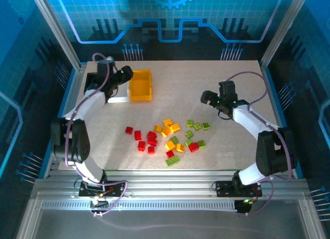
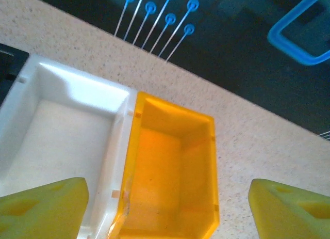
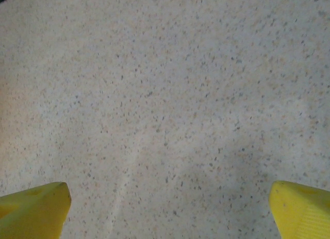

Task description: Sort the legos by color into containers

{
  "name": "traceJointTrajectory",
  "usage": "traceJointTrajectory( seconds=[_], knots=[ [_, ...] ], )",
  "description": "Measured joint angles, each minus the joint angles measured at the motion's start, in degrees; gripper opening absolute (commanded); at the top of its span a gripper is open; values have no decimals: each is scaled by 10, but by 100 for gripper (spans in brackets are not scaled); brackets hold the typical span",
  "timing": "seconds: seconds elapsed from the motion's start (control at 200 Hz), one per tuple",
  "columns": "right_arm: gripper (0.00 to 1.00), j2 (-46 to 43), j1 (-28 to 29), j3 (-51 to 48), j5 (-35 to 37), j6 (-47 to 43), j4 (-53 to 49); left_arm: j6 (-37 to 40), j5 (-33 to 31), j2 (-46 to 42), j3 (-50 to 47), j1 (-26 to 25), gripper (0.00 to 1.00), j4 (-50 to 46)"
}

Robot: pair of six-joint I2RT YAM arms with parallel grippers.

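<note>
Left gripper (image 2: 166,203) hangs at yellow-orange bin (image 2: 172,156), jaws wide, empty; right gripper (image 3: 167,208) likewise, well right of bin. I see legos (image 1: 167,131), tiny red, yellow-orange, lime bricks, scattered nearside of bin.

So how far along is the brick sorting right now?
Nothing looks sorted yet: the white bin and the yellow bin look bare inside as far as they show. Nothing is in hand: the left gripper hangs open above those bins, and the right gripper is open over bare table. The red, orange and green bricks all lie scattered mid-table.
</note>
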Motion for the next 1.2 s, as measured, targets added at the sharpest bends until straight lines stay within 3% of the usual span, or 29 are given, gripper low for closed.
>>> traceJointTrajectory(
  seconds=[0.225, 0.405, 0.971, 1.061, 1.201],
  knots=[
    [100, 0, 1, 0, -10, 0, -26, 45, -59, 141, 112, -15, 74, -110],
    [100, -1, 2, 0, -14, 0, -34, 62, -91, 197, 147, -28, 66, -156],
    [100, -19, 8, 8, -12, 5, -68, 75, -118, 239, 179, -74, 13, -191],
    [100, -19, 9, 11, -11, 7, -70, 64, -118, 229, 162, -92, 11, -185],
    [100, -19, 17, 11, -10, 10, -73, 40, -119, 211, 141, -143, 0, -185]
  ],
)
